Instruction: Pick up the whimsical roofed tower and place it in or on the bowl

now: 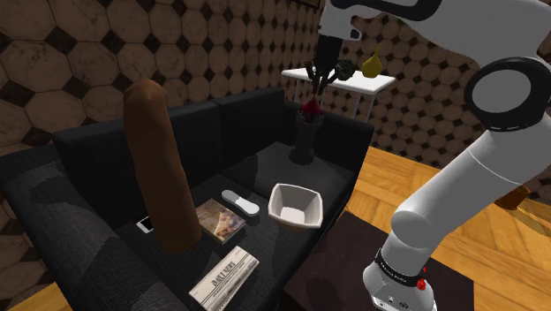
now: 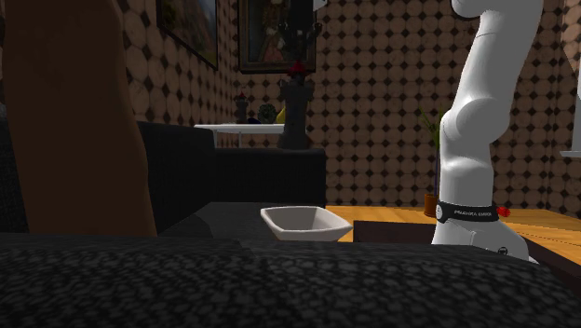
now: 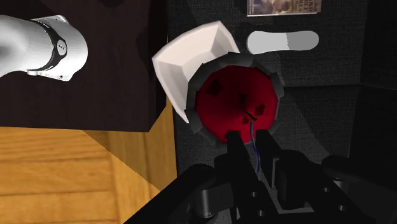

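Observation:
The tower [image 1: 305,132] is a dark body under a red roof, seen from above as a red dome [image 3: 234,98]. It hangs upright above the black sofa seat [image 1: 335,181], beyond the bowl in the shoulder view. My gripper [image 3: 251,137] is shut on the thin blue spire at the roof's top, coming down from above [image 1: 316,88]. The white square bowl [image 1: 294,205] sits on the seat near its front edge. Along the gripper, the roof covers part of the bowl [image 3: 188,60]. In the second exterior view the tower [image 2: 294,107] floats behind and above the bowl [image 2: 304,223].
A tall brown cylinder [image 1: 163,168] stands on the sofa beside a magazine [image 1: 221,218], a pale remote [image 1: 240,202], a phone [image 1: 146,226] and a newspaper [image 1: 225,276]. A white side table [image 1: 340,81] holding a yellow object [image 1: 373,62] stands behind the sofa. Wooden floor [image 1: 494,238] lies beside my stand.

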### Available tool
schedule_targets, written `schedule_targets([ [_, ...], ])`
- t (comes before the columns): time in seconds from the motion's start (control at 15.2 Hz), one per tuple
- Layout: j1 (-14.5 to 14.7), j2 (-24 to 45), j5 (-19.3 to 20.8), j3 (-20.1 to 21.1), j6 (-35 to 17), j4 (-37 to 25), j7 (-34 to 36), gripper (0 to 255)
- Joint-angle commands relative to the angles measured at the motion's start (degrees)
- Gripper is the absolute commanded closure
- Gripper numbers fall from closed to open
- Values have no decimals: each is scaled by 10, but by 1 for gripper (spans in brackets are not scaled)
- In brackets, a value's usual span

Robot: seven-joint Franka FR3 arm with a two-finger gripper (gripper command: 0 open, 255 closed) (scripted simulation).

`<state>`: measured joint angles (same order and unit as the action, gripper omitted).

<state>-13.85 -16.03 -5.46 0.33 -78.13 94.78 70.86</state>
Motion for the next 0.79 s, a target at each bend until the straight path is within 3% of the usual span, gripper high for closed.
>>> schedule_targets([
  [0.0, 0, -19, 0, 1, -7, 26, 1, 255],
  [0.73, 0, -52, 0, 3, -93, 146, -6, 255],
])
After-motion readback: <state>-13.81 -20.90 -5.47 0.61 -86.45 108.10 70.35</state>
